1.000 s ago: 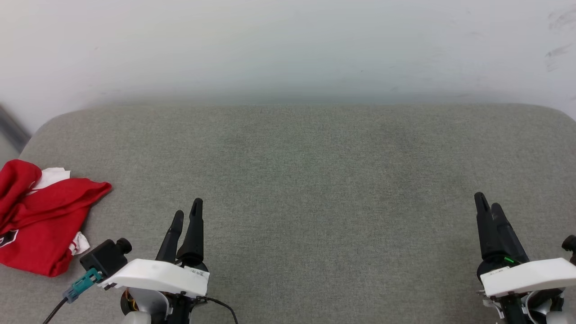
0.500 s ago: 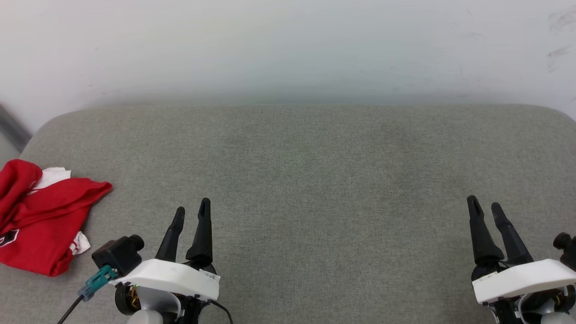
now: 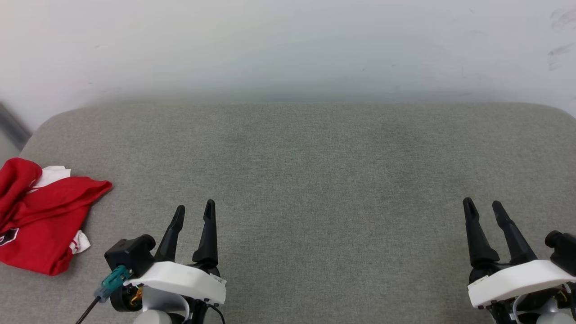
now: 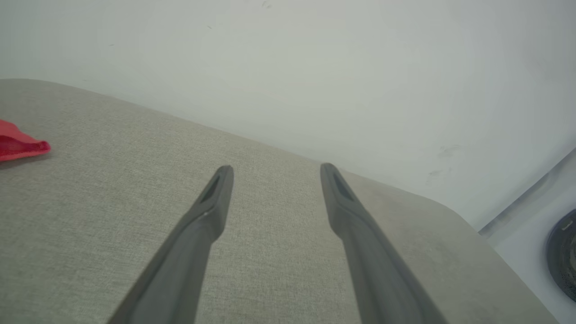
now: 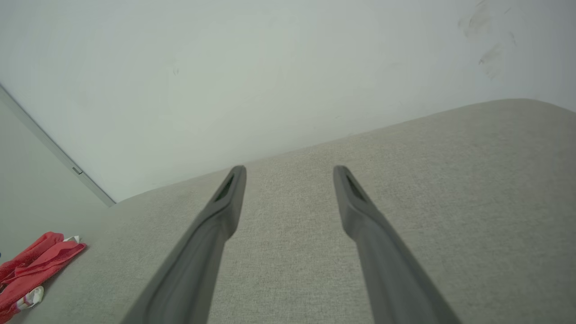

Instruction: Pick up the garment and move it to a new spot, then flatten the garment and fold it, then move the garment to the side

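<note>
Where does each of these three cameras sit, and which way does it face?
Head view: on the head, facing forward and down at the grey cushion; left gripper and right gripper show below.
Left wrist view: on the left wrist, facing along its fingers toward the wall.
Right wrist view: on the right wrist, likewise along its fingers.
Shared: both wrist views catch the red garment at left.

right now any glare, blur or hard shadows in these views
Head view: even soft light, no glare; the crumpled red and white shirt is sharp, with a faint shadow on the grey fabric cushion. Left wrist view: the left gripper blurs softly near the lens. Right wrist view: likewise the right gripper; grey smudges on the white wall.
</note>
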